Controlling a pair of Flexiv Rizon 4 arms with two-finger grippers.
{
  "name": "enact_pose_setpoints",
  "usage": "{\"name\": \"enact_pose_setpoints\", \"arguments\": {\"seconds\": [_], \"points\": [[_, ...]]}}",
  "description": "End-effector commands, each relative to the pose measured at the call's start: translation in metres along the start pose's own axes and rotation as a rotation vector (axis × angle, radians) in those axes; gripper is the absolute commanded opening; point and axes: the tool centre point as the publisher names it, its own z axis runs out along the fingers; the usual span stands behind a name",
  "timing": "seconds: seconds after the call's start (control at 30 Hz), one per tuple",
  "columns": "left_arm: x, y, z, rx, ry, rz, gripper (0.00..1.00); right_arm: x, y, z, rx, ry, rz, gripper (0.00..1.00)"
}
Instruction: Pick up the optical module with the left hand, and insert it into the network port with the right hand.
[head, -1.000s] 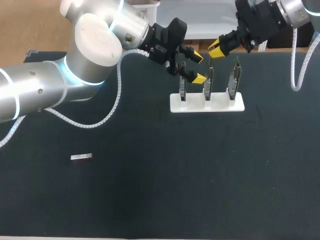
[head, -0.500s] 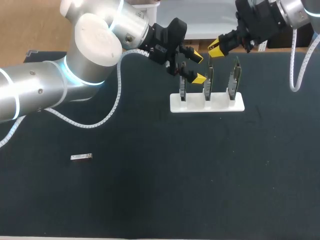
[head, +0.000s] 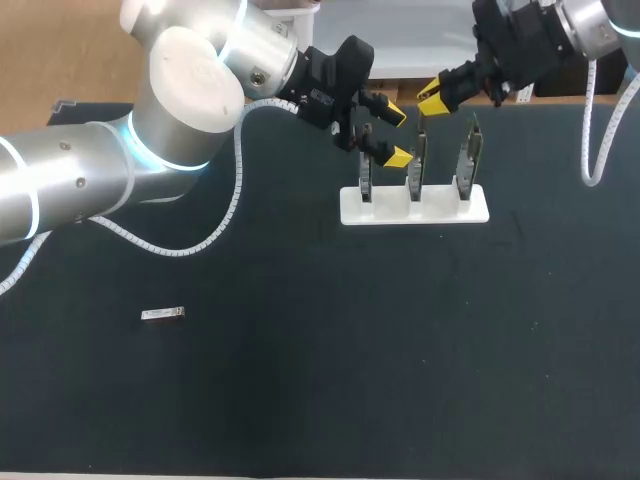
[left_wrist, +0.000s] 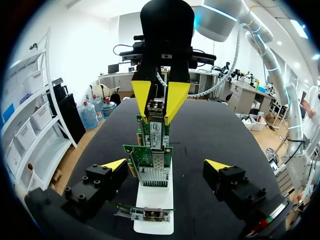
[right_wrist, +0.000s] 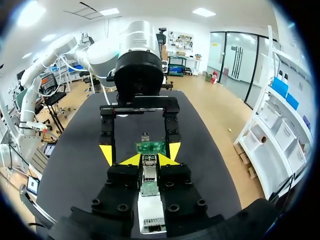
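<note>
Left gripper (head: 395, 135): its fingers are standing spread wide apart and gripping nothing. It is hovering by the left end of the card stand. In the left wrist view the row of cards is showing ahead, in the gap between the two yellow tips.

Right gripper (head: 432, 100): it is hanging over the far side of the stand and facing the left gripper across the cards. It is gripping a small silver thing.

Change: nothing is differing from the earlier pictures. Both arms are keeping the same places, and the module is lying where it lay.

Optical module (head: 163, 314): a small silver bar, it is lying flat on the table (head: 400, 350), left of the middle and towards the near side. It is well apart from both grippers and from the stand. Its long axis is running side to side, nearly along the table's near edge. Which end is the plug end is too small to tell.

Network cards (head: 417, 165): three green cards are standing upright in a row in a white stand (head: 440, 208), at the far middle of the table.
</note>
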Motion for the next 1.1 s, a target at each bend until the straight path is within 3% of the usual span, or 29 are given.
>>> {"name": "enact_pose_setpoints", "arguments": {"seconds": [0.03, 1.1], "points": [[-0.0008, 0.0007, 0.0004, 0.0, 0.004, -0.002, 1.0, 0.0004, 0.001, 0.0001, 0.0, 0.0, 0.001, 0.0], [-0.0008, 0.0007, 0.0004, 0.0, 0.004, -0.002, 1.0, -0.0021, 0.002, -0.0033, -0.043, -0.003, -0.021, 0.0]]}}
